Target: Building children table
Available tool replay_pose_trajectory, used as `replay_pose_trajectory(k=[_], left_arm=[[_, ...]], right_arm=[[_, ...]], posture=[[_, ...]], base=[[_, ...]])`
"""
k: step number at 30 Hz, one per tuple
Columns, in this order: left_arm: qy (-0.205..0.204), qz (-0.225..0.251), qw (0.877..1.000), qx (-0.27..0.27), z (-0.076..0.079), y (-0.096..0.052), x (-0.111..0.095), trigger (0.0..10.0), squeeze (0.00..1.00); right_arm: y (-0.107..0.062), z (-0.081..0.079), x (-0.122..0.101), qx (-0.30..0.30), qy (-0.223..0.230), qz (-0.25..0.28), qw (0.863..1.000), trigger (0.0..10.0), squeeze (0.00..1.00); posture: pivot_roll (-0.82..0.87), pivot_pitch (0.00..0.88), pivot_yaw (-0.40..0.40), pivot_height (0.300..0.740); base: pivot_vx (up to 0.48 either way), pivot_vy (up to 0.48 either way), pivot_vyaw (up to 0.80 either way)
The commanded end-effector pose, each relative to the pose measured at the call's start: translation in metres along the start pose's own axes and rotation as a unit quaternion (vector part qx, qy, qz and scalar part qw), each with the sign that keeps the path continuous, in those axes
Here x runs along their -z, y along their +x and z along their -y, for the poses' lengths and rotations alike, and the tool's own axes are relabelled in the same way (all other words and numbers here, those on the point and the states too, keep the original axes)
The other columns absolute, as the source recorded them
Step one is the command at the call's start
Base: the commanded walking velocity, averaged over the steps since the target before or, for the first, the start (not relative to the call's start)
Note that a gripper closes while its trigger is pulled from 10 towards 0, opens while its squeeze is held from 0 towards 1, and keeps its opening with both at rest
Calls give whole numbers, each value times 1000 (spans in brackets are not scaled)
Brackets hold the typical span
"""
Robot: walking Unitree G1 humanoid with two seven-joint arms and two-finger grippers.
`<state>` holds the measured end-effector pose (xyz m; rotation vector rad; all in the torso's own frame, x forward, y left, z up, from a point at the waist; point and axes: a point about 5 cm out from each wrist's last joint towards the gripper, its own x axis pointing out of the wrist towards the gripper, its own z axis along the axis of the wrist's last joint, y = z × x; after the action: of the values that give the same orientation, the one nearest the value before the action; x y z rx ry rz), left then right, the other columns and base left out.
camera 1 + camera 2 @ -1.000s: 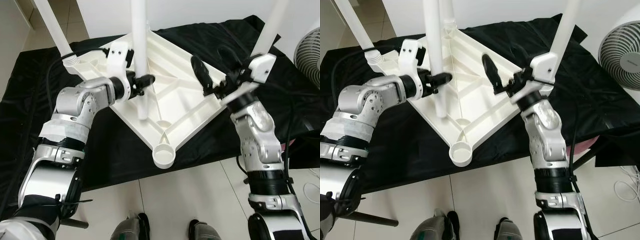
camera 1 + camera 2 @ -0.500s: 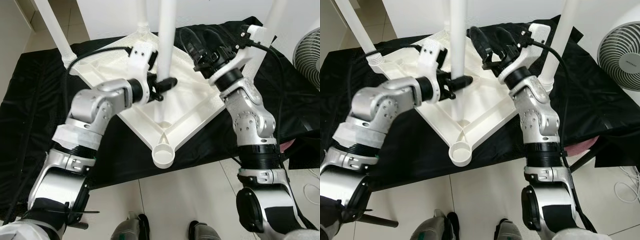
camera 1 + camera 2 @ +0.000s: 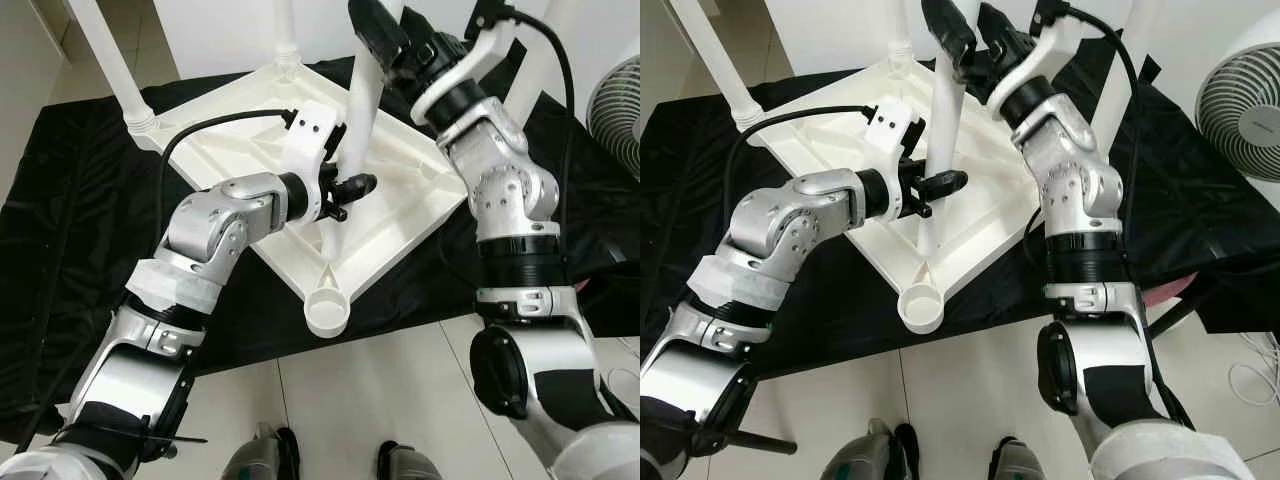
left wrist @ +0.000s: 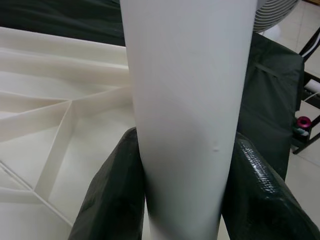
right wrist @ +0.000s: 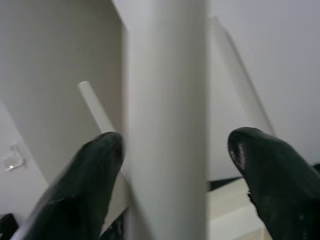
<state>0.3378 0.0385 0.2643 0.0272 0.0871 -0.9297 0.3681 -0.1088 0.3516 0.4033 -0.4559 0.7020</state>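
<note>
Black cloth under upturned white tabletop. Left gripper pinching loose leg low, foot just behind empty corner socket; right gripper spread around it higher. Best kept upright, centred over socket, before pressing down.

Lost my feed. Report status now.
Left tool shut on loose leg, low on it. Right tool open around leg higher up. Leg's foot rests on tabletop, short of empty corner socket. Nothing in the way.

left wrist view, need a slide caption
Left gripper shut on the white table leg above the upturned tabletop.
</note>
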Motion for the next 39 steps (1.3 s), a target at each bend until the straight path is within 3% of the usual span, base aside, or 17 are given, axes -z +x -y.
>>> replay_pose_trajectory(k=[1, 14, 15, 18, 19, 30, 31, 32, 33, 34, 39], left_arm=[[17, 6, 999, 48, 7, -1, -5, 10000, 0], [40, 12, 997, 68, 17, 1, -10, 10000, 0], [40, 12, 997, 68, 17, 1, -10, 10000, 94], [40, 12, 997, 68, 17, 1, -10, 10000, 94], [35, 15, 997, 69, 16, 0, -11, 10000, 1000], [49, 34, 998, 25, -6, -5, -26, 10000, 1000], [51, 36, 998, 20, -8, -6, -28, 10000, 937], [47, 44, 998, 12, -11, -8, -32, 10000, 608], [44, 49, 998, 7, -14, -9, -35, 10000, 608], [35, 60, 998, 2, -17, -12, -40, 10000, 0], [12, 95, 995, -17, -26, -21, -56, 10000, 0]], right_arm=[[3, 1, -1, 6, 8, -5, 1000, 0, 0], [5, 8, -2, 9, 11, -21, 1000, 0, 0], [5, 8, -2, 9, 11, -19, 1000, 0, 0], [6, 9, -3, 9, 12, -18, 1000, 0, 0], [5, 9, -4, 11, 12, -16, 1000, 10000, 0], [4, 16, -6, 24, 25, -7, 999, 10000, 0], [4, 17, -6, 24, 27, -5, 999, 10000, 0], [4, 17, -8, 26, 29, 2, 999, 10000, 0], [4, 18, -9, 27, 30, 7, 999, 10000, 0], [4, 21, -11, 38, 40, 21, 998, 10000, 0], [2, 27, -15, 63, 74, 53, 994, 10000, 0]], posture=[[-79, 101, 100, 740], [-80, 106, 98, 740], [-80, 106, 98, 740], [-80, 106, 98, 740], [-83, 105, 99, 740], [-82, 110, 96, 740], [-82, 110, 96, 740], [-81, 110, 96, 740], [-81, 110, 96, 740], [-82, 109, 95, 740], [-82, 109, 95, 740]], base=[[0, 0, 0], [0, 0, 0], [0, 0, 0], [0, 0, 0], [0, 0, 0], [0, 0, 0], [0, 0, 0], [0, 0, 0], [0, 0, 0], [0, 0, 0], [0, 0, 0]])
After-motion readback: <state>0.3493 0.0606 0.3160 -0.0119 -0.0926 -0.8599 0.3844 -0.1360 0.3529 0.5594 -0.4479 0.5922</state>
